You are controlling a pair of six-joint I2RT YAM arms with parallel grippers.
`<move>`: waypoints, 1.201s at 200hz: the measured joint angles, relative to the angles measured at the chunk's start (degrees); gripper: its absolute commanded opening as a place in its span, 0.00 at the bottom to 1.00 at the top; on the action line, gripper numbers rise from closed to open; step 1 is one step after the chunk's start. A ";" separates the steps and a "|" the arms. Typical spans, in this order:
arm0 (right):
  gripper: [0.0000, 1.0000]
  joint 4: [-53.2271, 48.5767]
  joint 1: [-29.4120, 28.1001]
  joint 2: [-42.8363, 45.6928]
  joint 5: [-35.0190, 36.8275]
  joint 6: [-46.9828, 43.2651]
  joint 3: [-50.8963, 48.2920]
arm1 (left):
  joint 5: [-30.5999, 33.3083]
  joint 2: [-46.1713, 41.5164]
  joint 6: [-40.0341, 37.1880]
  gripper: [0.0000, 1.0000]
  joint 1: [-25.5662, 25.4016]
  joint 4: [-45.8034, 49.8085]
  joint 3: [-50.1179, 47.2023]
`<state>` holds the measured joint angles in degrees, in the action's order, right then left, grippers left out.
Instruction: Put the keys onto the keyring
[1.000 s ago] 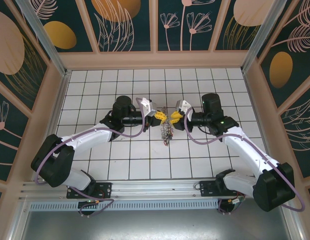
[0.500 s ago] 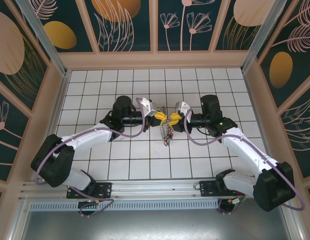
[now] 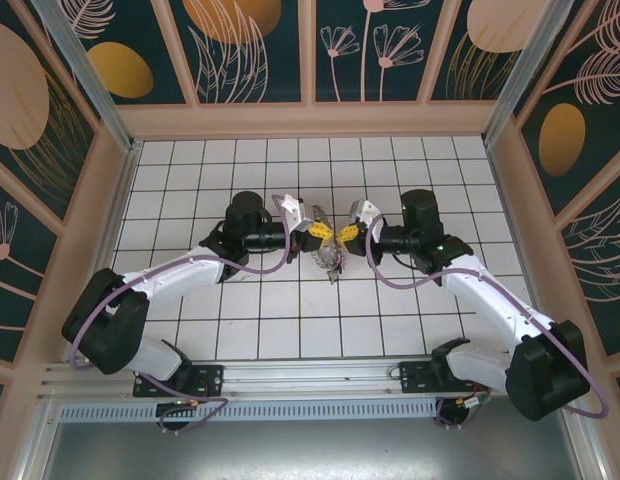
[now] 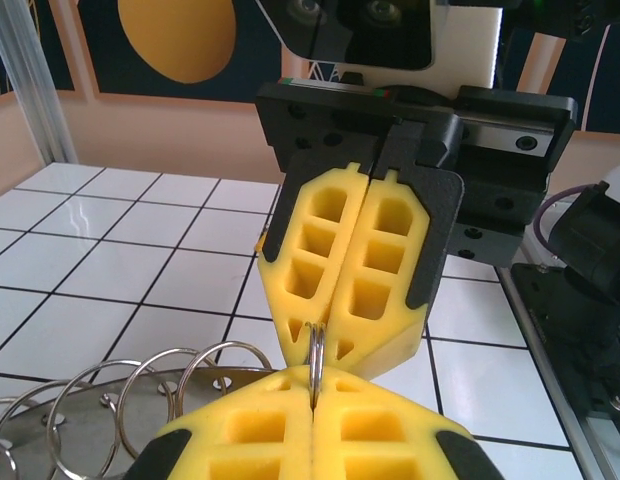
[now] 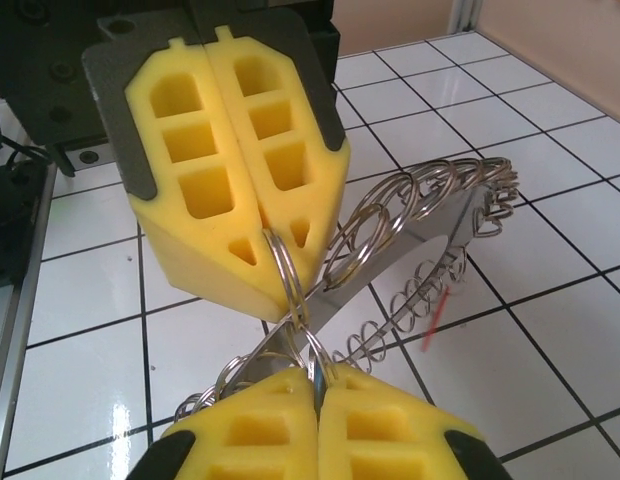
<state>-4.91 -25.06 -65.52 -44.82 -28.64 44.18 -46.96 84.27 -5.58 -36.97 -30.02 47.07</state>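
- No text, label, brand, number or sign can be read in any of the views.
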 measured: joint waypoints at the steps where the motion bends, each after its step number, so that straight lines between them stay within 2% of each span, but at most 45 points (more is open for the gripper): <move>1: 0.00 -0.02 -0.02 0.00 0.04 0.02 0.02 | 0.07 0.00 0.00 0.00 0.00 0.04 0.00; 48: 0.00 -2.71 -0.44 0.37 2.36 -1.03 1.36 | 1.25 0.00 -2.12 0.00 -0.02 2.73 0.94; 150: 0.00 -6.10 -0.44 0.37 3.19 -1.46 3.37 | 4.61 0.00 -13.51 0.00 -0.17 16.57 5.11; 240: 0.08 -7.91 -1.01 -1.31 2.80 -1.42 4.90 | 5.84 0.13 -15.19 0.00 -0.44 18.36 5.18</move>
<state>-12.82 -26.06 -66.83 -42.02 -30.06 49.08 -41.12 84.40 -20.78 -37.41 -11.66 52.25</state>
